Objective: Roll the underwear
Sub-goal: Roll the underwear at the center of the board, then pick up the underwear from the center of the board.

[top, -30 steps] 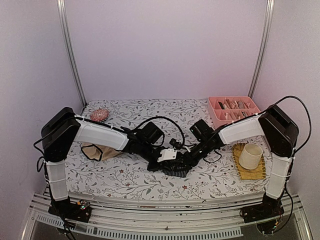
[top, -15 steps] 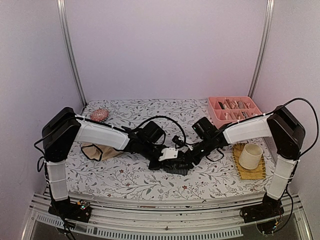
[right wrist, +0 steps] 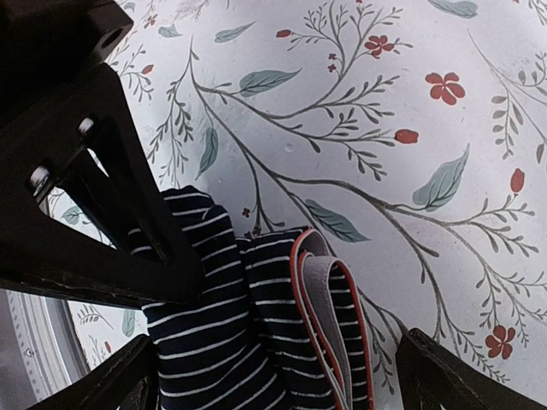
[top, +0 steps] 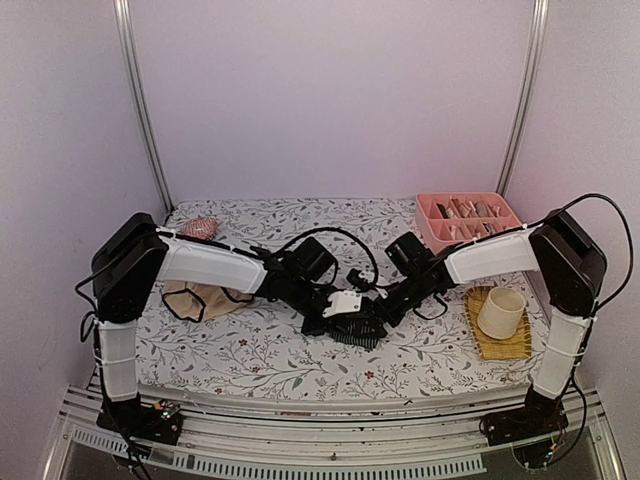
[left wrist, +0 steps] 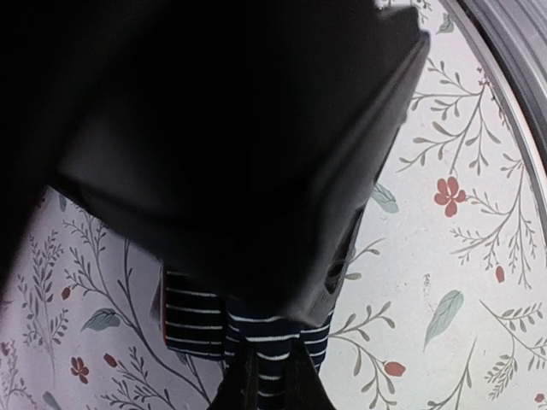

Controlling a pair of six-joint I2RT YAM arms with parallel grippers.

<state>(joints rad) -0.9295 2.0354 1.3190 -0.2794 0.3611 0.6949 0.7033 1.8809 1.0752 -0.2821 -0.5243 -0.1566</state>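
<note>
The navy striped underwear lies bunched in a loose roll on the floral cloth, its grey, red-edged waistband curling along one side. It shows as a dark lump at mid-table. My left gripper is shut on one end of it, with striped cloth pinched between the fingers; the right arm's dark body fills most of the left wrist view. My right gripper stands open, one finger on each side of the roll. The beige underwear lies flat under the left arm.
A reddish-pink bundle of cloth lies at the back left. A pink compartment tray stands at the back right. A cream cup sits on a yellow mat near the right arm. Cables loop above the two grippers.
My right gripper has opened wide and let go of the navy underwear. Both grippers with the bundle have shifted slightly to the right and back. The left gripper stays shut on the cloth.
</note>
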